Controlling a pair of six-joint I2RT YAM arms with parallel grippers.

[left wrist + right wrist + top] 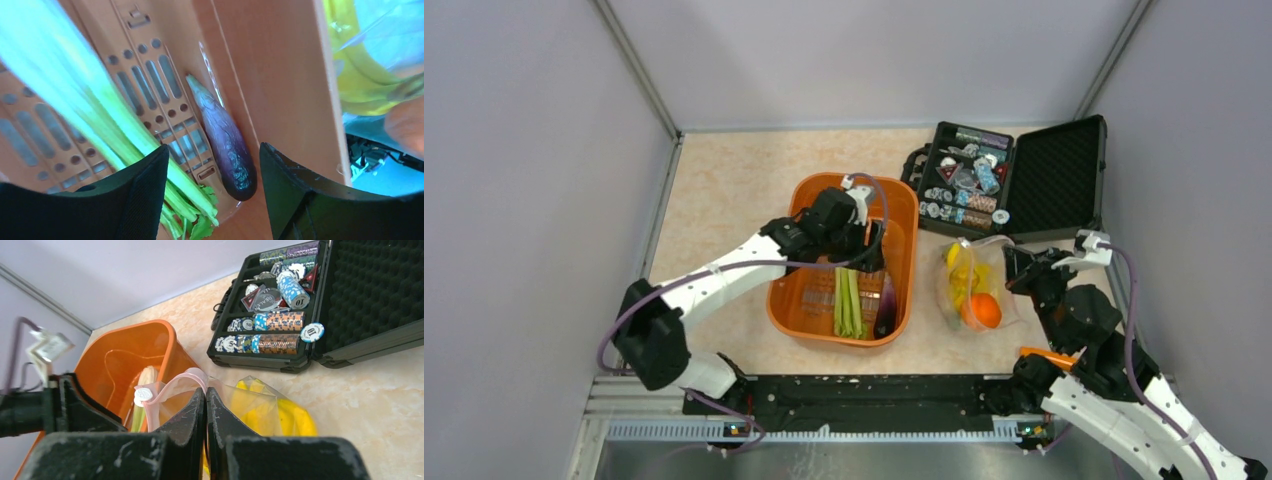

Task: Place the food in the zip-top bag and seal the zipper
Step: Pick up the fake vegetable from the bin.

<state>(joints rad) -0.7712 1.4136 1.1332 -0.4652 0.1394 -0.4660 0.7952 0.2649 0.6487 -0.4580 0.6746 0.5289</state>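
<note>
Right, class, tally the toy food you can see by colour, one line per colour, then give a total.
Yellow, banana bunch: 1
Orange, round orange: 1
Purple, eggplant: 1
Green, bundle of stalks: 1
Total: 4

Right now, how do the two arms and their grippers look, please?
Both the left arm and right arm have white shells, black joints and a purple cable. The left gripper and right gripper are black; the right one's fingers show whitish scuffs.
</note>
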